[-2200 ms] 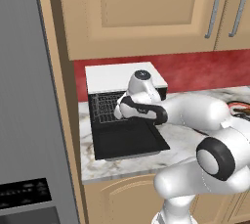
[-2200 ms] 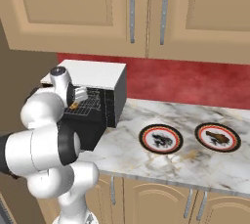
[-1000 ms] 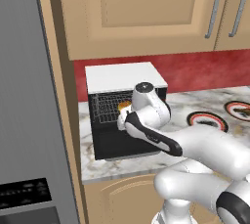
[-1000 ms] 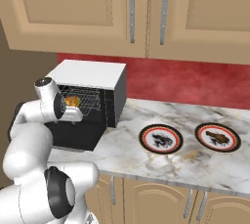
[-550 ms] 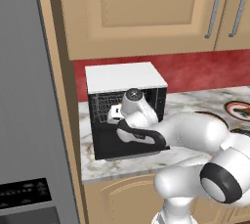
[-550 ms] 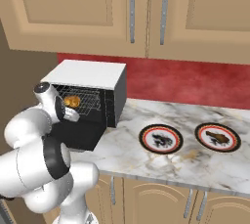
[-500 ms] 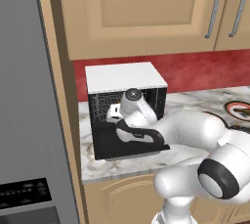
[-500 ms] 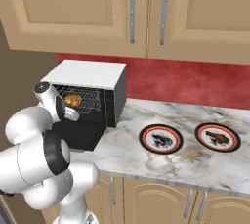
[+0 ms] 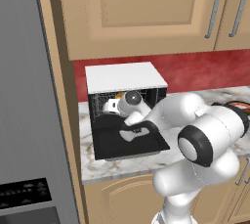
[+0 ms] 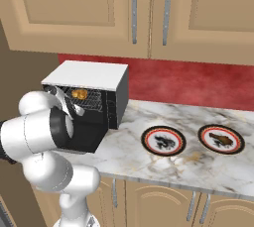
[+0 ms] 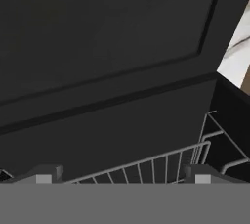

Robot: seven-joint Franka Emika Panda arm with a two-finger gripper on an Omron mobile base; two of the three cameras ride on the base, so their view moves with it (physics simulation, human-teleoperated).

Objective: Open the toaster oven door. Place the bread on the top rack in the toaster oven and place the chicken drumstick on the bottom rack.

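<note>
Your toaster oven door (image 9: pixel 128 141) lies dropped flat, pointing out over the counter (image 10: pixel 198 164); the bread (image 10: pixel 78 93) sits on the top rack (image 10: pixel 92 101); jaws released.

1. The toaster oven (image 10: pixel 96 85) has a matt black casing and a smooth, flat white top.
2. The toaster oven door (image 9: pixel 128 141), at 6 o'clock from the oven's opening, looks like dull black panelling with a faint sheen.
3. The top rack (image 10: pixel 92 100) is thin grey metal wire.
4. The bread (image 10: pixel 78 93) looks golden and slightly glossy.
5. The counter (image 10: pixel 198 164) is polished, veined marble.
6. The cabinets (image 10: pixel 89 13), at 12 o'clock above the oven, are smooth tan wood with brushed metal handles.
7. The backsplash (image 10: pixel 188 85) is mottled red.
</note>
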